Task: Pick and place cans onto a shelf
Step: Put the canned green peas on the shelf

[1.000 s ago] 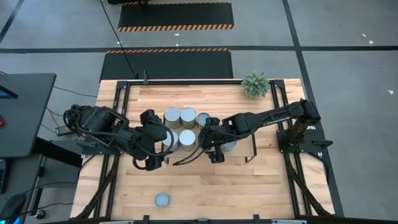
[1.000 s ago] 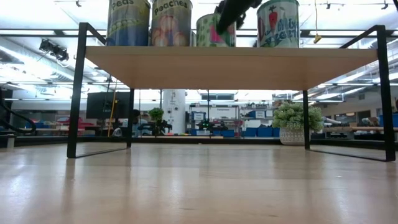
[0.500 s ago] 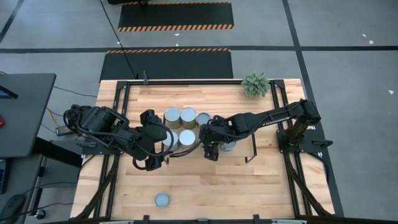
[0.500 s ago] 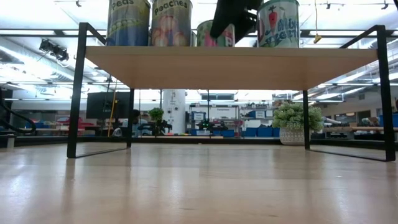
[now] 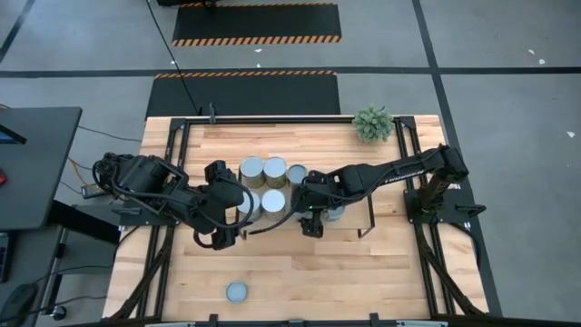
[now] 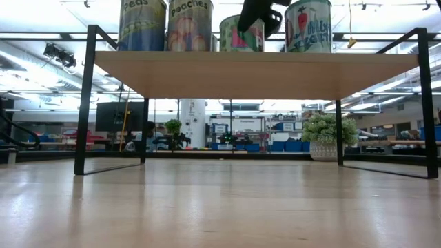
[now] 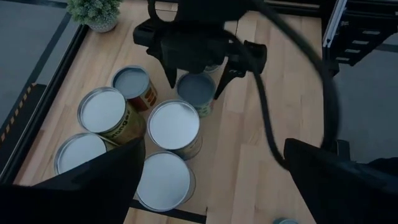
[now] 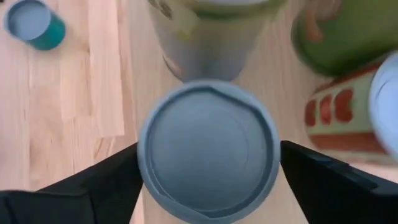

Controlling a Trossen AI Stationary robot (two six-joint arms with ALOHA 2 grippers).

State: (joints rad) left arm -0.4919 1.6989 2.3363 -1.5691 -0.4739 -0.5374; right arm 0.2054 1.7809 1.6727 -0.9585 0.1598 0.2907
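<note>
The shelf [image 6: 255, 72] carries several cans. Wide white-topped cans [image 5: 262, 185] stand toward its left end, with smaller blue-grey-topped ones to their right. My right gripper [image 5: 311, 221] is open above one small can [image 8: 208, 162], pointing steeply down with a finger on either side of it. The left wrist view shows that can [image 7: 196, 90] standing upright on the shelf. Whether the fingers touch it I cannot tell. My left gripper [image 5: 238, 211] hangs open above the shelf's left end, next to the wide cans [image 7: 174, 124]. Another small can [image 5: 236, 291] stands on the tabletop near the front edge.
A small potted plant [image 5: 373, 123] sits at the table's far right corner. The shelf's black rod frames [image 6: 88, 96] stand at both of its ends. Bare board lies to the right of the cans [image 5: 356, 218], and open tabletop lies in front of the shelf.
My right gripper has rolled about its own axis above the small can without leaving its place. The can has stayed upright on the shelf.
</note>
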